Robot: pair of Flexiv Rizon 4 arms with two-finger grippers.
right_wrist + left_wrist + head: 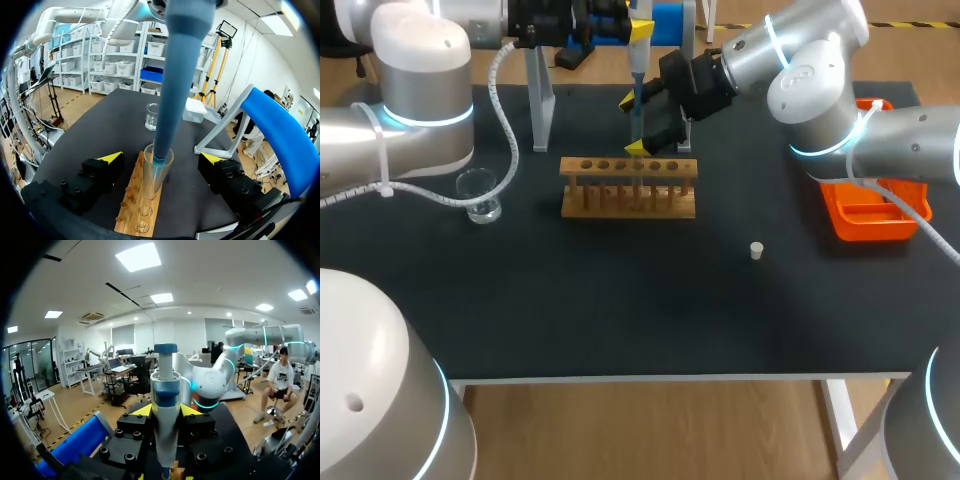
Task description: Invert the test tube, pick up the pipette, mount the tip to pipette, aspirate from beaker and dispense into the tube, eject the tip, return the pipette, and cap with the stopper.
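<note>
Dispense step: left gripper (166, 411) clamped on pipette (165, 385), right gripper (162, 157) wide open astride test tube (149, 182); hold tip (159, 161) centred, plunge slow

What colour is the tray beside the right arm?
The tray is orange; the head view shows it best.

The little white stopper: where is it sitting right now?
In the head view the stopper lies alone on the black table, right of the wooden rack and a little nearer the robot than the orange tray.
</note>
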